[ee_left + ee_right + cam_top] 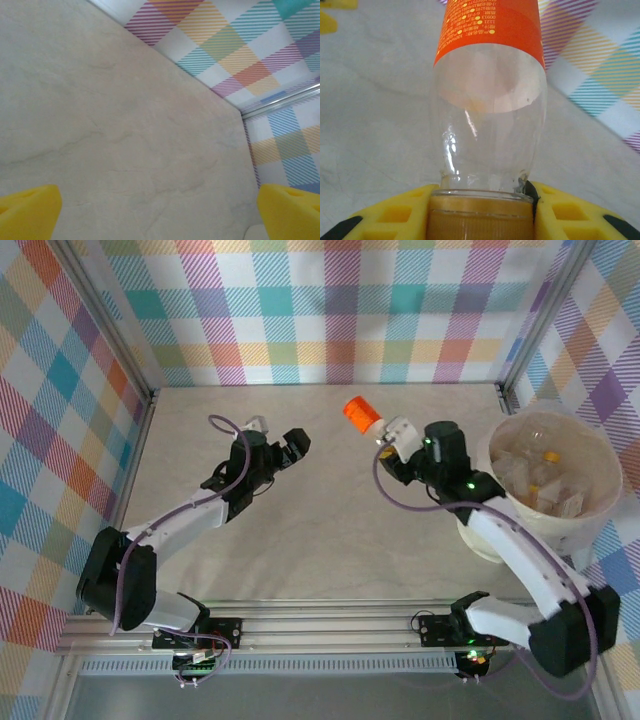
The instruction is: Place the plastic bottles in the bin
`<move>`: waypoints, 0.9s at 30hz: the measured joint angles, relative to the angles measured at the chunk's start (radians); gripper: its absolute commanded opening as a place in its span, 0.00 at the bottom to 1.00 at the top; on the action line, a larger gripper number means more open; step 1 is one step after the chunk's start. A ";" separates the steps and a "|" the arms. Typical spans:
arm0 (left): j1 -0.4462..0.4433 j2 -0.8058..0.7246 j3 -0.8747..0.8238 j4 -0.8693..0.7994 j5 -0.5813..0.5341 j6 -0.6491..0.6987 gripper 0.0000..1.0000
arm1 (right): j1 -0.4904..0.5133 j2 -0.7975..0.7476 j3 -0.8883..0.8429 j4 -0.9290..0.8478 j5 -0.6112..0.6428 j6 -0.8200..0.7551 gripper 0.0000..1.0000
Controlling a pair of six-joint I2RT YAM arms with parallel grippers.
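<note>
Right claw [480, 220] clamped on neck of orange-labelled bottle [490, 115]: probably light, thin-walled, slick, crushable; neck looks the stiffest hold. Left claw [159, 212] apart over table [125, 125].

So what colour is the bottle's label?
The bottle has an orange label, clearest from the right wrist.

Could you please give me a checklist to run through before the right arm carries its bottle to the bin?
1. Grip: right gripper shut on the orange-labelled bottle at its capped neck: ok.
2. Bottle above the bin: not ok; it is over the table, to the bin's left.
3. Room in the bin: ok; the bottles inside lie below its rim.
4. Left gripper open, apart from that path: ok.
5. Bottle high enough to pass over the rim: cannot tell.
</note>
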 measured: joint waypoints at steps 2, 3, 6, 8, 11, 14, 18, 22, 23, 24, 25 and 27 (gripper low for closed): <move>-0.011 0.000 0.000 0.000 0.003 -0.001 1.00 | 0.000 -0.058 0.018 -0.049 0.067 0.000 0.22; -0.017 0.001 0.000 0.000 0.004 -0.001 1.00 | 0.000 -0.078 0.030 -0.072 0.106 -0.002 0.22; -0.035 0.007 0.012 -0.001 0.010 -0.001 1.00 | 0.000 -0.114 0.071 -0.134 0.249 -0.021 0.22; -0.045 0.018 0.027 -0.001 0.016 -0.001 1.00 | 0.000 -0.132 0.096 -0.161 0.354 -0.045 0.22; -0.056 0.035 0.056 -0.001 0.019 -0.001 1.00 | -0.010 -0.164 0.134 -0.192 0.480 -0.079 0.22; -0.062 0.045 0.079 -0.002 0.024 -0.001 1.00 | -0.033 -0.216 0.158 -0.198 0.565 -0.101 0.23; -0.074 0.045 0.094 -0.004 0.025 -0.001 1.00 | -0.061 -0.283 0.191 -0.238 0.644 -0.108 0.22; -0.084 0.048 0.107 -0.008 0.025 -0.001 1.00 | -0.062 -0.293 0.256 -0.323 0.743 -0.105 0.22; -0.085 0.050 0.111 -0.009 0.026 -0.001 1.00 | -0.062 -0.293 0.267 -0.348 0.769 -0.103 0.22; -0.086 0.052 0.115 -0.011 0.026 -0.001 1.00 | -0.062 -0.293 0.277 -0.377 0.800 -0.100 0.22; -0.087 0.054 0.120 -0.016 0.026 -0.001 1.00 | -0.062 -0.294 0.284 -0.407 0.832 -0.097 0.22; -0.088 0.056 0.129 -0.026 0.026 -0.001 1.00 | -0.063 -0.303 0.286 -0.460 0.891 -0.093 0.22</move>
